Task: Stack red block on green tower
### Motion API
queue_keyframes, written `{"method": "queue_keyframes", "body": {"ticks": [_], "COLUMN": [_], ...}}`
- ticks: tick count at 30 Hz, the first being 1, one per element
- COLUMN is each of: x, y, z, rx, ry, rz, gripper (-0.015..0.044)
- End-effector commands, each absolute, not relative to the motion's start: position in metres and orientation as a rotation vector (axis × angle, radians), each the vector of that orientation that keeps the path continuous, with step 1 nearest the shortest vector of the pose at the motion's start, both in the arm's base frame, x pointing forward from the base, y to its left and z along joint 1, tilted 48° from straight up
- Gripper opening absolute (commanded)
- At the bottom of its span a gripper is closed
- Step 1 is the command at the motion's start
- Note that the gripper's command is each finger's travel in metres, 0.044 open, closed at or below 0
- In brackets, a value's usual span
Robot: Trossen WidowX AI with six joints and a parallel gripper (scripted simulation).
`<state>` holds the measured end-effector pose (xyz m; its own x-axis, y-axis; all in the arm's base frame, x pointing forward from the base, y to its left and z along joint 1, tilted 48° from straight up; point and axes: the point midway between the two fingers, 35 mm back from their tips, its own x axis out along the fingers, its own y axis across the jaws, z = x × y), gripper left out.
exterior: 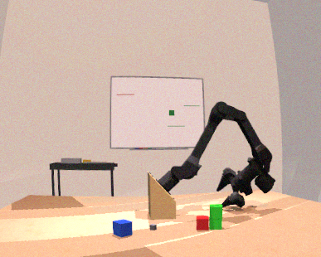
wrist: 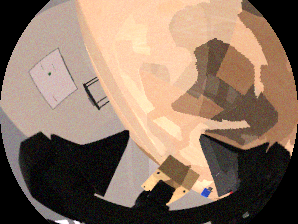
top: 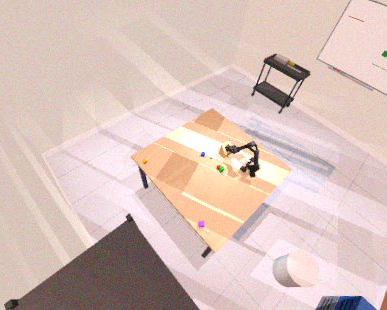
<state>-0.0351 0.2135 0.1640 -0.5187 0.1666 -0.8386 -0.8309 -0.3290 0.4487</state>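
Gripper [exterior: 230, 188] hangs low over the table [exterior: 279, 224], its fingers spread wide with nothing between them. Below it and toward the exterior camera stands the green tower [exterior: 216, 216], close by but not touching. Just beyond the tower, on the side away from the gripper, the red block [exterior: 202, 222] sits on the table, beside the tower's base.

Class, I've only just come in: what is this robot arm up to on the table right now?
The arm's claw is open and holds nothing, bent low over the table behind the green tower. The red block sits on the table right beside the tower, not yet picked up. A blue block and a tan wedge stand further off.
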Motion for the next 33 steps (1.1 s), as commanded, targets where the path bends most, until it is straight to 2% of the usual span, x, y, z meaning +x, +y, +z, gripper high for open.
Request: {"method": "queue_keyframes", "body": {"ticks": [1, 18, 33], "x": [-0.017, 0.066, 0.136], "y": [0.216, 0.212, 0.183], "z": [0.166, 0.161, 0.151], "rx": [-0.901, -0.747, -0.653], "ry": [1.153, 1.039, 0.969], "rz": [1.894, 1.743, 1.596], "gripper": [0.0440, 0.0440, 0.0440]}}
